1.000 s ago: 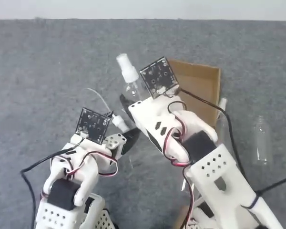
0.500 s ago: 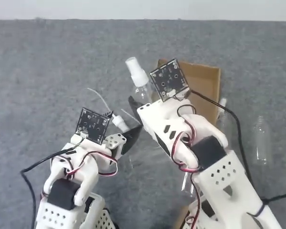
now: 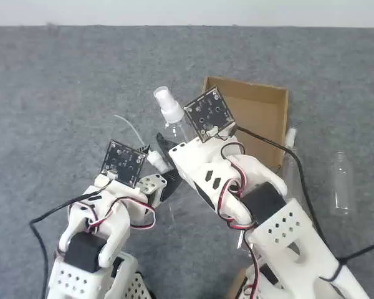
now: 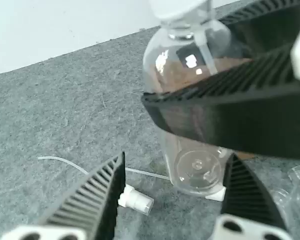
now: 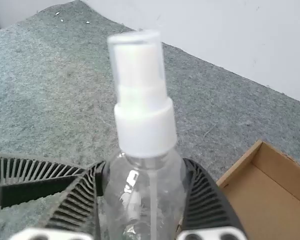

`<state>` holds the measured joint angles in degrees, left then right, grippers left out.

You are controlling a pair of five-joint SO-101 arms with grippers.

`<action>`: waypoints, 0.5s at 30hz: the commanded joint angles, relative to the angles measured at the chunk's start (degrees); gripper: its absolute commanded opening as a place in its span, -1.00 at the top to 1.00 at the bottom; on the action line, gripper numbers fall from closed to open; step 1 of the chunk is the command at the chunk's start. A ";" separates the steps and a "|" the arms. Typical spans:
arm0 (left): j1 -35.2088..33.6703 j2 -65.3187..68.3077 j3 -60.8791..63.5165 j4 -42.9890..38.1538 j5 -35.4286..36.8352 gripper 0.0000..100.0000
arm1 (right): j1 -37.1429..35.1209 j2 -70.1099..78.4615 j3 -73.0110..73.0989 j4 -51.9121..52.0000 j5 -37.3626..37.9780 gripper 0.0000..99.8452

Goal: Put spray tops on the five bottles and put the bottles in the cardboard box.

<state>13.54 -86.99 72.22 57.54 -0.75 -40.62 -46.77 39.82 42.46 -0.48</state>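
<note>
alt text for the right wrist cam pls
The right gripper is clamped on a clear bottle fitted with a white spray top, with grey mat behind. One corner of the open cardboard box lies off to one side.

Right end effector (image 5: 142, 200) clamped, left end effector (image 4: 172, 200) open alongside.

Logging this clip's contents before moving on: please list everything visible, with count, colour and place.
held bottle: one, clear with white spray top, upright in the right gripper
cardboard box: one, brown, open, on the mat
second bottle: one, clear with white top, beside the box
bare bottle: one, clear with no top, right of the box
loose spray tops: two, white with tubes, on the mat
mat: one, grey
left gripper: black, open
right gripper: black, shut on the held bottle
</note>
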 commanded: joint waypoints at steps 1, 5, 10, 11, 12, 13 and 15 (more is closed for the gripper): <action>-0.44 -0.70 -1.10 -1.58 0.26 0.42 | -0.40 -4.09 -1.32 2.07 0.53 0.99; -0.44 -1.14 -0.31 -1.14 0.18 0.42 | 5.67 -4.00 -1.58 -1.63 0.62 0.99; -1.76 -1.14 0.57 -0.18 0.00 0.49 | 16.66 2.59 -1.58 -13.67 0.62 0.99; -3.34 -1.14 0.66 -0.62 -0.09 0.53 | 18.42 4.79 -1.58 -16.31 0.62 0.99; -5.54 -1.14 0.66 -0.70 -0.09 0.59 | 19.91 7.08 -1.58 -19.03 0.62 0.99; -7.91 -1.14 0.66 -1.32 -0.09 0.65 | 21.14 9.54 -1.67 -22.02 0.62 0.99; -12.66 -1.14 0.84 -2.81 0.18 0.80 | 23.08 14.73 -1.85 -27.65 0.62 0.99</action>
<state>8.18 -86.99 73.27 57.54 -0.75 -21.98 -40.26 39.82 25.93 -0.48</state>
